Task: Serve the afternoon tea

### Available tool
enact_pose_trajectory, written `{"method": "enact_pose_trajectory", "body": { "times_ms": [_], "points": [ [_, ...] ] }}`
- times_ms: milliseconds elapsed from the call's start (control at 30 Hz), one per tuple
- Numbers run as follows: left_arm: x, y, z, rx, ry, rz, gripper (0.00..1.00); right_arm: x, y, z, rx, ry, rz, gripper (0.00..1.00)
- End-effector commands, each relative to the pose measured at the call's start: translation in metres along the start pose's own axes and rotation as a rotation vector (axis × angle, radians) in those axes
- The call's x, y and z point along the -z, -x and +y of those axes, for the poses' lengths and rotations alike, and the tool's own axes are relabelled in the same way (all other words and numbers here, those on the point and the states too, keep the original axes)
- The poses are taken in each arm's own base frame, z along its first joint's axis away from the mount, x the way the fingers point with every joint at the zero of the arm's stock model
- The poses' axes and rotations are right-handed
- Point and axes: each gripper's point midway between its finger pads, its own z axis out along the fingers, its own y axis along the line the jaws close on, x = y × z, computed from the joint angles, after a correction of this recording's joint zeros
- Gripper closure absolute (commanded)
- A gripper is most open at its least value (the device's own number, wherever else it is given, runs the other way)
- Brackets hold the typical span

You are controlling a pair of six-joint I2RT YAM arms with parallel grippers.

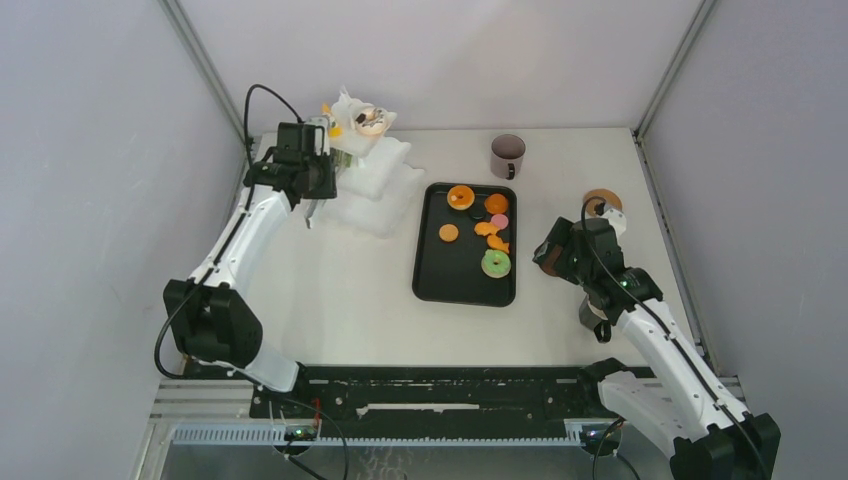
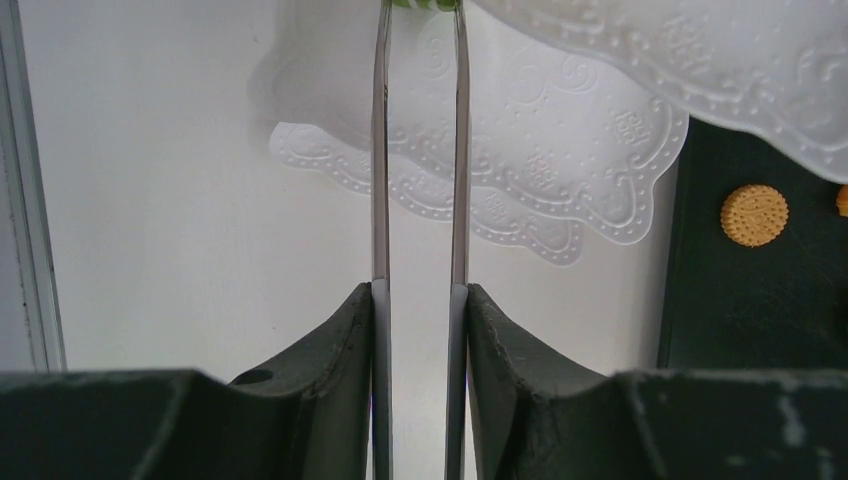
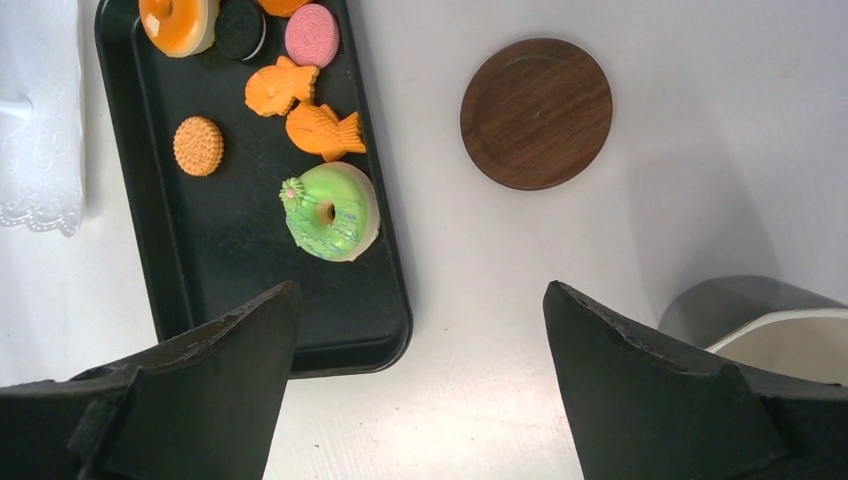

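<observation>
Surface (image 1: 330, 300): white tiered stand (image 1: 375, 175) stood just left of the black tray (image 1: 450, 280). One mug (image 1: 507, 155) sat beyond the tray's far edge, and a second mug (image 3: 770, 330) right of its near corner. A wooden coaster (image 3: 536, 113) lay right of the tray.

Most pastries lay on the tray: green doughnut (image 3: 330, 212), orange doughnut (image 3: 178, 18), fish shapes, cookies.

Left gripper (image 2: 420, 295) was closed narrowly on tongs (image 2: 381, 180). The tongs' tips pinched a green pastry (image 2: 420, 4) by a stand tier, left of the tray. Right gripper (image 3: 420, 290) was spread wide, empty, over the table right of the tray.

Judged step: loading the stand. The next move probably calls for easing the tongs' squeeze over a tier, then going back to the tray.
</observation>
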Motion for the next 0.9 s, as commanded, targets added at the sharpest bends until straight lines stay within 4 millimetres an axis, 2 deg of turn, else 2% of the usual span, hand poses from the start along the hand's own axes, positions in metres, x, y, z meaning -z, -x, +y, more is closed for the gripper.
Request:
{"method": "enact_pose_trajectory", "body": {
  "times_ms": [0, 167, 333, 533, 667, 867],
  "points": [
    [0.017, 0.055, -0.006, 0.007, -0.043, -0.163, 0.66, 0.005, 0.008, 0.004, -0.013, 0.014, -0.036, 0.02],
    [0.022, 0.058, -0.008, 0.009, -0.056, -0.176, 0.50, 0.006, 0.008, 0.003, -0.016, 0.011, -0.038, 0.02],
    [0.027, 0.060, -0.009, 0.008, -0.064, -0.185, 0.44, 0.006, 0.007, 0.004, -0.018, 0.015, -0.036, 0.02],
    [0.038, 0.059, -0.007, 0.007, -0.062, -0.184, 0.44, 0.005, 0.007, 0.006, -0.014, 0.020, -0.034, 0.02],
    [0.050, 0.049, -0.001, -0.005, -0.037, -0.155, 0.46, 0.003, 0.006, 0.007, -0.012, 0.021, -0.028, 0.02],
    [0.078, 0.032, 0.000, 0.009, -0.053, -0.169, 0.49, -0.003, 0.005, 0.015, -0.004, 0.043, -0.016, 0.02]
  ]
}}
